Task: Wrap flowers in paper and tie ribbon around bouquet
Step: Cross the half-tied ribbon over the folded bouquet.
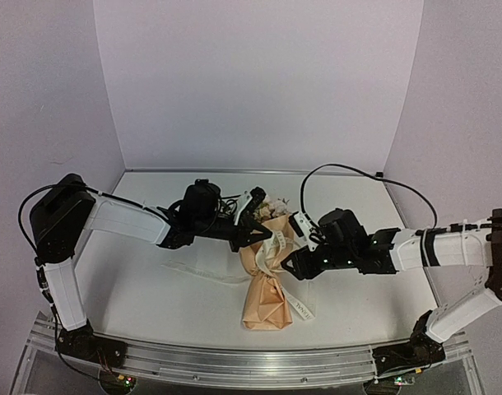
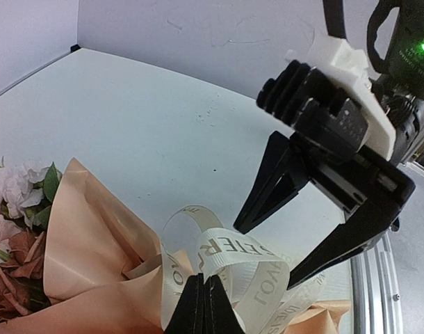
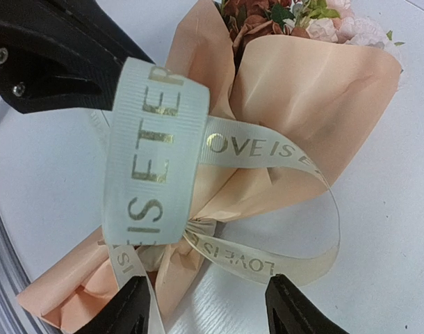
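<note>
The bouquet point(image 1: 266, 292) lies on the table point(image 1: 152, 288), a tan paper point(image 3: 309, 90) cone with the flowers point(image 3: 295, 14) showing at its far, wide end. A cream lettered ribbon point(image 3: 156, 153) is gathered around the cone's narrow waist and stands up in loops. My left gripper point(image 2: 204, 292) is shut on one ribbon loop point(image 2: 233, 254) just above the paper point(image 2: 87, 243). My right gripper point(image 3: 208, 296) is open, its fingers straddling the lower loop without touching it. In the top view the left gripper point(image 1: 263, 236) is over the upper part of the cone and the right gripper point(image 1: 294, 265) is just right of the waist.
One ribbon tail point(image 1: 303, 309) trails toward the near right of the bouquet. Another length of ribbon point(image 1: 193, 271) lies flat to the left of it. The metal rail point(image 1: 251, 362) runs along the near edge. White walls close in the back and sides.
</note>
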`<state>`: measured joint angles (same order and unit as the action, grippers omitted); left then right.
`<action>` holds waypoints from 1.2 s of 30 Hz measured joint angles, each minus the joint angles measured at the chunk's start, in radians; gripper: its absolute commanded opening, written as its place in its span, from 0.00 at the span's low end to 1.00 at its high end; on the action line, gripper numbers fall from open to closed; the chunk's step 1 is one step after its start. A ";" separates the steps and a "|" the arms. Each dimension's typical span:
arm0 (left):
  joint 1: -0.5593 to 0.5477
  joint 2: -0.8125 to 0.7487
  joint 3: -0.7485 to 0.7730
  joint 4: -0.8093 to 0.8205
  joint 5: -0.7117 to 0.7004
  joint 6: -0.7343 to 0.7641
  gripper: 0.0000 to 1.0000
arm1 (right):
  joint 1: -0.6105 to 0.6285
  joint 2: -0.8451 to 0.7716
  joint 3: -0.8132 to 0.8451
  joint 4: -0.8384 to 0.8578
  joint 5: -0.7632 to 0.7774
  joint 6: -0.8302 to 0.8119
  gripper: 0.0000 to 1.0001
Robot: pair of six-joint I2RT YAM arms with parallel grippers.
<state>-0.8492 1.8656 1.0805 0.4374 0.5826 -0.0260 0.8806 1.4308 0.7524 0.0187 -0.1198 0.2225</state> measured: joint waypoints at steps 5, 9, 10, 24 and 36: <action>0.017 0.000 0.000 0.000 0.058 -0.032 0.00 | 0.001 0.059 -0.005 0.133 -0.011 0.007 0.59; 0.035 0.000 0.008 -0.002 0.110 -0.050 0.00 | 0.005 0.081 -0.005 0.195 -0.026 0.010 0.59; 0.038 0.000 0.011 -0.002 0.125 -0.052 0.00 | 0.005 0.083 -0.006 0.205 -0.033 0.010 0.59; 0.053 0.001 0.065 -0.062 0.284 -0.054 0.00 | 0.024 0.093 -0.068 0.295 -0.108 -0.006 0.57; 0.065 0.015 0.074 -0.085 0.316 -0.062 0.00 | 0.034 0.093 -0.079 0.311 -0.136 -0.014 0.55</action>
<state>-0.7842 1.8803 1.1545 0.3521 0.8991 -0.0878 0.9148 1.5238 0.6731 0.3293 -0.2557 0.2090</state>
